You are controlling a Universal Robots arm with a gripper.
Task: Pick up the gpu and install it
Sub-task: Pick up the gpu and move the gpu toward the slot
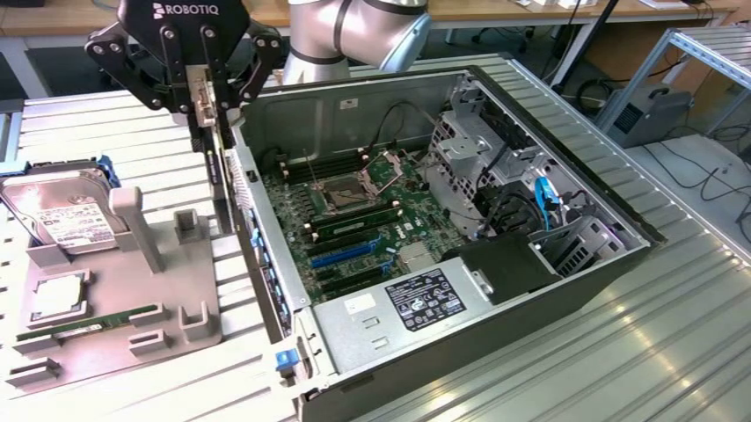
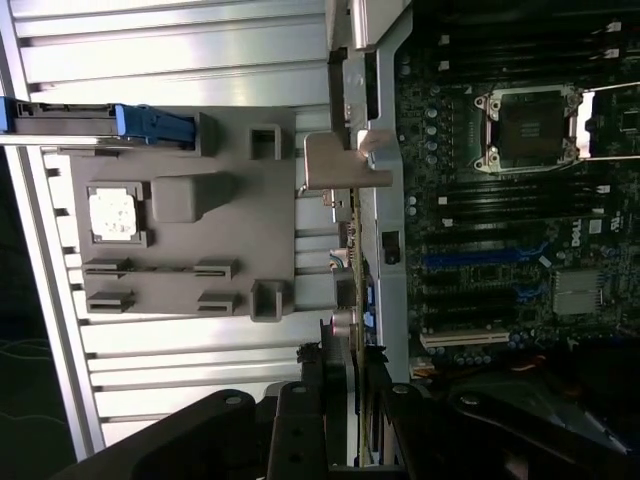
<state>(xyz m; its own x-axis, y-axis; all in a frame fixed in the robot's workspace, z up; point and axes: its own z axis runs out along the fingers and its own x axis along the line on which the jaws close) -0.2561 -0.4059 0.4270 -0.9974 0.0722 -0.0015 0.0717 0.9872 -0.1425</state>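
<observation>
We have the gpu (image 1: 218,185) pinched edge-on in the gripper (image 1: 202,107), hanging between the grey tray (image 1: 176,290) and the open case (image 1: 305,105): picked up, not yet slotted in.

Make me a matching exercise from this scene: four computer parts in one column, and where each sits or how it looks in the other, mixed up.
Column one
1. gpu
2. hard drive
3. memory stick
4. CPU socket

Column two
A. on the motherboard inside the open computer case
B. slim and green, in the grey fixture
C. held on edge in the gripper
D. white label, standing in the grey fixture

Pairs: 1-C, 2-D, 3-B, 4-A
</observation>
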